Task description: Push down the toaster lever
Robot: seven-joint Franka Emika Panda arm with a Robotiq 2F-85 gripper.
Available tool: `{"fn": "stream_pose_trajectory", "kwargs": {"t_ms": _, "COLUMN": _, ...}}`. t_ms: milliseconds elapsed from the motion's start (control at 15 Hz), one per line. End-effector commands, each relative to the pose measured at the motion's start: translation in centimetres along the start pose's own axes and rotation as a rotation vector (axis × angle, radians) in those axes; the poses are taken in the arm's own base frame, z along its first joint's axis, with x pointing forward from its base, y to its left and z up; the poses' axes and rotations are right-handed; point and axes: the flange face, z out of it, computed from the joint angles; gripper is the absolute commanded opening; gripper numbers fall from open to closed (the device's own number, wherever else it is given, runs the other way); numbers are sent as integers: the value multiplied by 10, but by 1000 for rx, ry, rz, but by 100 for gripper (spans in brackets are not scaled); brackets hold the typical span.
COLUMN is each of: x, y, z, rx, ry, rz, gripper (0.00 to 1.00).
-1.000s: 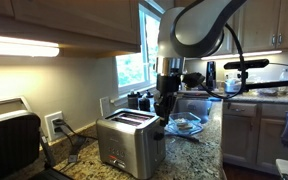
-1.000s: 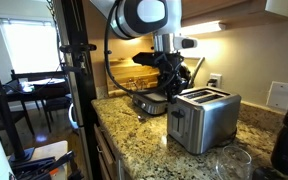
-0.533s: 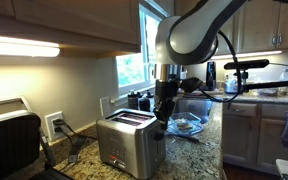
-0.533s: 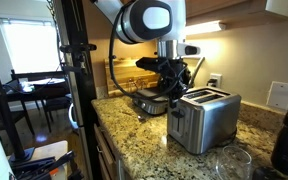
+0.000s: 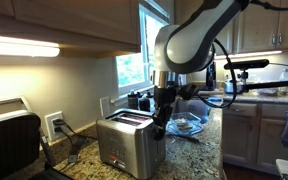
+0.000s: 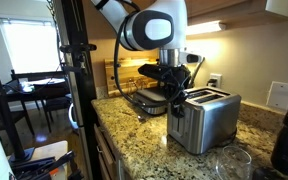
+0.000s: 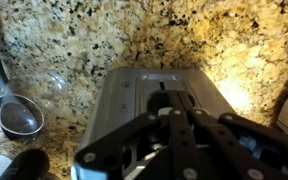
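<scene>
I am reading the scene from left to right. In an exterior view the black appliance (image 5: 9,140) is sitting at the far left, with a wall outlet (image 5: 54,125) showing behind it. The toaster (image 5: 129,145) is standing on the granite counter (image 5: 196,150) near the middle, slots facing up. The gripper (image 5: 160,130) is hanging straight down at the toaster's right-hand narrow end, and I judge it to be right against that end. A glass bowl (image 5: 187,126) is lying just beyond it. In the wrist view I am looking down past the gripper onto the toaster's top and end, and a clear drinking glass (image 7: 19,115) is resting off to the left on the stone. The jaws are drawn together into a narrow tip and are gripping nothing, which suits a press rather than a grasp. The lever is giving me trouble. It should be on the end face directly under the tip, but the gripper is covering it in every view, so I cannot tell whether it is up, partway down or latched. As I judge it, the approach and lining-up are done and I am working at the contact stage. What is left is driving the tip straight down along that end until the lever catches, then lifting clear.
</scene>
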Motion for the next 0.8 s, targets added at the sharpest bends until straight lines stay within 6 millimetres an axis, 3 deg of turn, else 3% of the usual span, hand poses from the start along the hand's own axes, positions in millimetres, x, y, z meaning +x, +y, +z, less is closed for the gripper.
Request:
{"fn": "stream_pose_trajectory", "kwargs": {"t_ms": 0, "x": -4, "y": 2, "z": 10, "rx": 17, "ry": 31, "rz": -21, "gripper": 3}}
{"fn": "stream_pose_trajectory", "kwargs": {"t_ms": 467, "x": -7, "y": 3, "z": 34, "rx": 34, "ry": 22, "rz": -34, "gripper": 2}}
{"fn": "stream_pose_trajectory", "kwargs": {"t_ms": 733, "x": -2, "y": 7, "z": 69, "rx": 28, "ry": -8, "rz": -40, "gripper": 2}}
